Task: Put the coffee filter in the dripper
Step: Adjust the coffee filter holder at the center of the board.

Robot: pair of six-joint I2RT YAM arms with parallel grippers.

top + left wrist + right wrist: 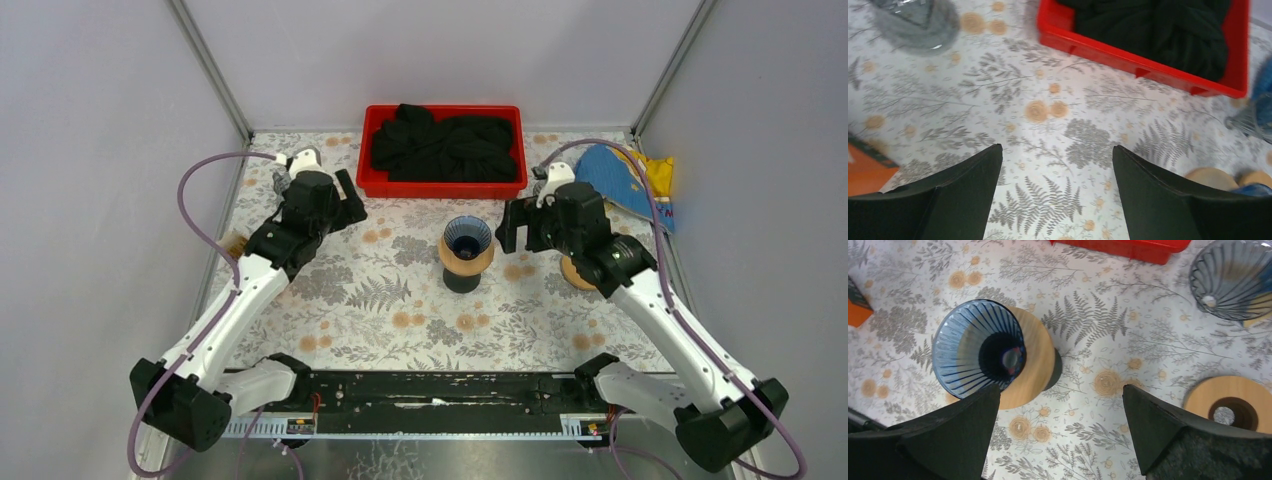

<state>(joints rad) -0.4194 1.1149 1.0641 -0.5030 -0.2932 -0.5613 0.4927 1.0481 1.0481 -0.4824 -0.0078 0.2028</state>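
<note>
The blue ribbed dripper (467, 238) stands on a wooden collar with a black base at the table's middle. It also shows in the right wrist view (979, 347), and its cone is empty. I see no coffee filter plainly in any view. My left gripper (348, 200) is open and empty, left of and behind the dripper; in its wrist view (1058, 146) only the patterned cloth lies between the fingers. My right gripper (510, 225) is open and empty just right of the dripper, and in its wrist view (1061, 386) the left finger overlaps the collar's edge.
A red tray (375, 185) of black cloth stands at the back. A second clear dripper (1233, 280) and a loose wooden ring (1230, 402) lie right of my right gripper. A blue and yellow bag (625, 180) is at back right. A grey glass piece (918, 22) and an orange object (863, 172) are on the left.
</note>
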